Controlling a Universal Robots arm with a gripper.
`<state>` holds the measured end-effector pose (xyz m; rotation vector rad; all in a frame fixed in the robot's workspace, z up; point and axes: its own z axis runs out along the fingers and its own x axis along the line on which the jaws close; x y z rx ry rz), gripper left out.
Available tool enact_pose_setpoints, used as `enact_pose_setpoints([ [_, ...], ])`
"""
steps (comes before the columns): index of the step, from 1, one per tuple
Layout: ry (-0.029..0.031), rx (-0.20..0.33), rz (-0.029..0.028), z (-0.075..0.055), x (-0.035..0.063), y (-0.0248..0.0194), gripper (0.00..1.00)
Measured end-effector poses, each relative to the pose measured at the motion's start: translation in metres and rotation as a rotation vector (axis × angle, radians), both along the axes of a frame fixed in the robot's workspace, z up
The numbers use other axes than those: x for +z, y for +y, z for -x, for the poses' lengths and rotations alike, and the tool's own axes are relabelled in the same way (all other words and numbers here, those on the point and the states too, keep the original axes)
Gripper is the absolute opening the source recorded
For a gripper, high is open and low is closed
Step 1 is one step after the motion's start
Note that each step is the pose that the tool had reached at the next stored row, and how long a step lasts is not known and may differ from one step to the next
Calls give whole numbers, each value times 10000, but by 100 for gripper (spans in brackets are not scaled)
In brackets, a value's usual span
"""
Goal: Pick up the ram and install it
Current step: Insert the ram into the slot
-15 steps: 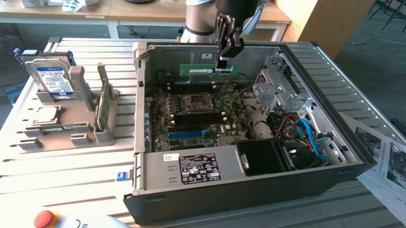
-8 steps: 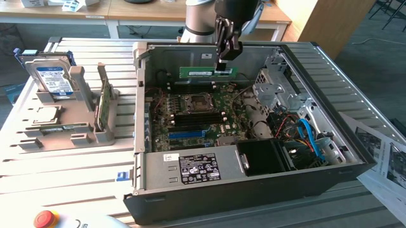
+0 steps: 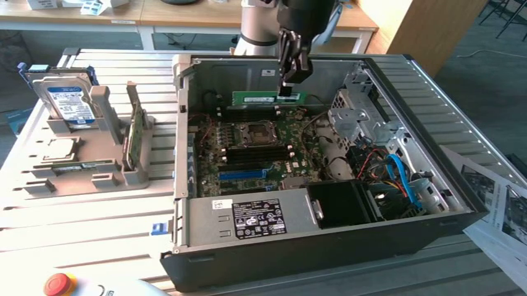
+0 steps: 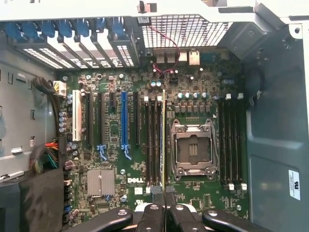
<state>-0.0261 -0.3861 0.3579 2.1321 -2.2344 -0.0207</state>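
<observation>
The ram [image 3: 265,97] is a long green stick with a white label. It is held level inside the open computer case [image 3: 461,185], over the black memory slots [image 3: 247,112] between the CPU socket and the blue slot. My gripper [image 3: 286,92] is shut on its upper edge, near one end, reaching down from above. The wrist view shows the ram [image 4: 164,140] edge-on as a thin line running along the memory slots [image 4: 153,140], beside the CPU socket [image 4: 193,147]. My gripper [image 4: 164,205] is clamped on it there. I cannot tell whether the stick touches a slot.
A grey fixture [image 3: 99,172] on the exterior view's left holds a hard drive [image 3: 68,102], a second upright green stick [image 3: 132,132] and a square CPU chip [image 3: 58,148]. Inside the case are the power supply [image 3: 255,219], drive cage [image 3: 358,117] and cables [image 3: 399,176]. A red button [image 3: 58,283] sits at the front.
</observation>
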Motion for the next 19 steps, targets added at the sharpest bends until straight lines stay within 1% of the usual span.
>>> enact_pose_setpoints([
  [19, 0, 1, -1, 36, -219, 0, 12],
])
